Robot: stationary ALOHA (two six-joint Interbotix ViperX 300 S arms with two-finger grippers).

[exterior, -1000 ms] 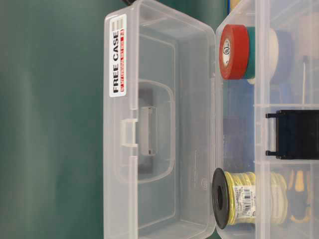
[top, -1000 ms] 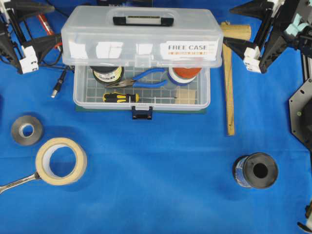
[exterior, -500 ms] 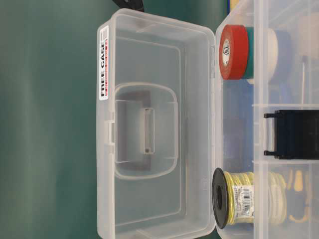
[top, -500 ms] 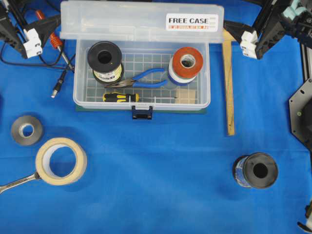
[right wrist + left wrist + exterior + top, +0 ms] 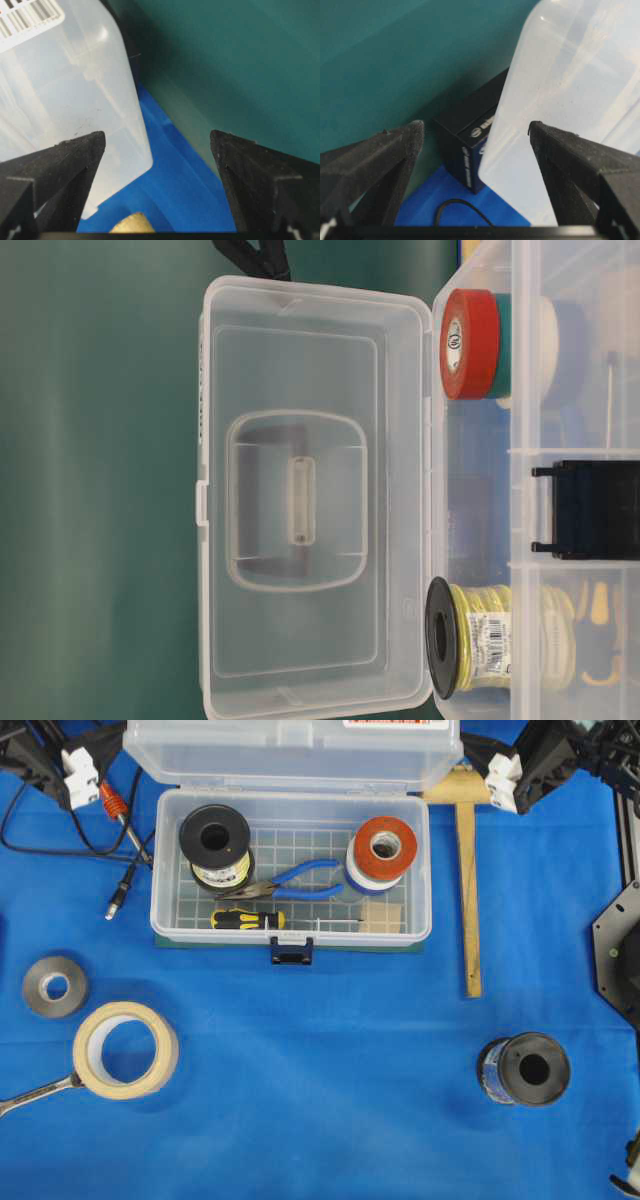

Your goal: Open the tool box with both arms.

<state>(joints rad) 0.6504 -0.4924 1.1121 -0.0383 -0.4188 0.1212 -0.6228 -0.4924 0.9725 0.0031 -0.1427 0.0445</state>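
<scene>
Tool box (image 5: pixel 290 870) sits on the blue cloth (image 5: pixel 330 1100) at upper centre of the overhead view, lid (image 5: pixel 290 755) raised to about upright; the table-level view shows the lid's inside face with the handle recess. Dark blue latch (image 5: pixel 291 953) hangs free at the front wall. Contents exposed: wire spool (image 5: pixel 215 845), red tape roll (image 5: pixel 382 845), pliers (image 5: pixel 295 883), screwdriver (image 5: pixel 250 919). Left gripper (image 5: pixel 475 135) has its jaws spread wide, nothing between them, just beside the lid's end. Right gripper (image 5: pixel 157 140) likewise spread wide and empty at the opposite end. Judgement: opening appears still under way; both arms are moving the lid back.
</scene>
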